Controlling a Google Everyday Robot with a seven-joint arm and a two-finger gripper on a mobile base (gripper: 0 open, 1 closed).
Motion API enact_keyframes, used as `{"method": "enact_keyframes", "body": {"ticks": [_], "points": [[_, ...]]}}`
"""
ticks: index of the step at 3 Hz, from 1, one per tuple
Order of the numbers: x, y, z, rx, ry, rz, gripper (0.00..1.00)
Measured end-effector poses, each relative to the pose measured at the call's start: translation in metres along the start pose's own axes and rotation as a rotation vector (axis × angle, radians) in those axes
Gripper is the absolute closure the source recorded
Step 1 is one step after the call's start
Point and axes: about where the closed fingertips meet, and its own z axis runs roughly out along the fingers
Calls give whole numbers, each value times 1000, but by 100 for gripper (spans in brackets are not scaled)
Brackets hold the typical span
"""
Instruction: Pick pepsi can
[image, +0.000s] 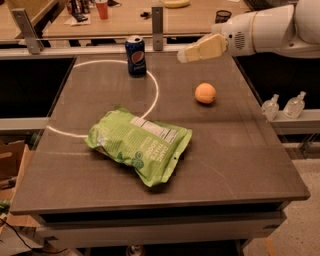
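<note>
The pepsi can (135, 55) is dark blue with a silver top and a round logo. It stands upright at the far left-centre of the dark table (240, 150), on a white painted arc. My gripper (186, 54) reaches in from the upper right on a white arm. It hovers above the table's far edge, to the right of the can and apart from it. Nothing is in it.
An orange (205, 93) lies right of centre, below the gripper. A green chip bag (140, 145) lies in the middle. Two small clear bottles (284, 106) stand on a ledge at the right. A cluttered wooden bench (125, 17) with metal posts runs behind.
</note>
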Motion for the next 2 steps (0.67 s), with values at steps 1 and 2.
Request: {"method": "enact_keyframes", "body": {"ticks": [1, 2], "points": [[28, -1, 24, 68, -29, -6, 0], [50, -11, 47, 132, -57, 14, 0]]}}
